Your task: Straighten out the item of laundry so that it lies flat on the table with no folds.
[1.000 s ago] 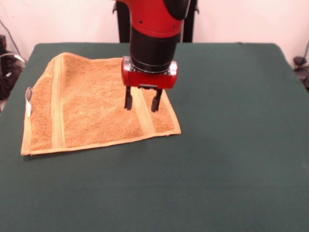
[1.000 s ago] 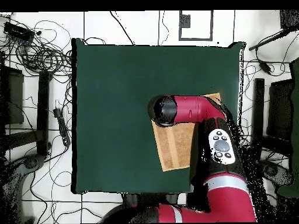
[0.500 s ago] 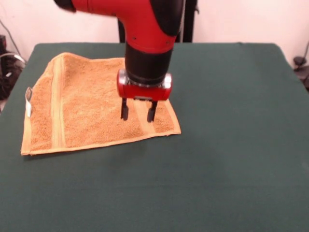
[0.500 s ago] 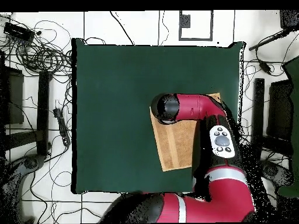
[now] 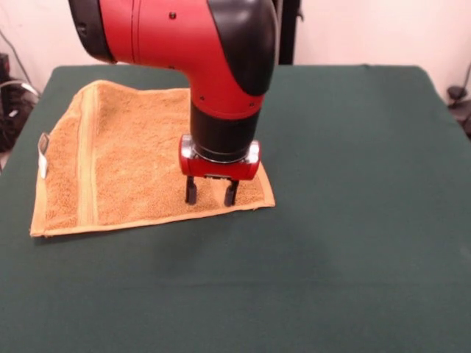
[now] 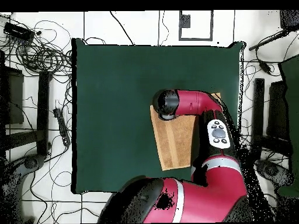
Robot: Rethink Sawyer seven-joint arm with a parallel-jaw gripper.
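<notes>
The orange-yellow towel (image 5: 132, 158) lies spread on the left half of the dark green table (image 5: 353, 220). Pale border bands run down its left and right sides, and a small white tag (image 5: 43, 151) sits on its left edge. Its far left corner is slightly rumpled. My gripper (image 5: 211, 198) is open and empty. It points straight down, with its fingertips (image 5: 191, 197) just over the towel's near right part, close to the near edge. In the overhead view the arm's wrist (image 6: 166, 104) hides the gripper and covers the towel's (image 6: 172, 143) upper end.
The red arm (image 5: 184, 37) fills the upper middle of the front view and hides the towel's far right corner. In the overhead view, cables (image 6: 35, 52) and dark stands (image 6: 44, 111) lie on the floor around the table (image 6: 117, 105).
My gripper has come lower, staying open. The arm has come down over nearly the same spot on the towel. The towel has not moved.
</notes>
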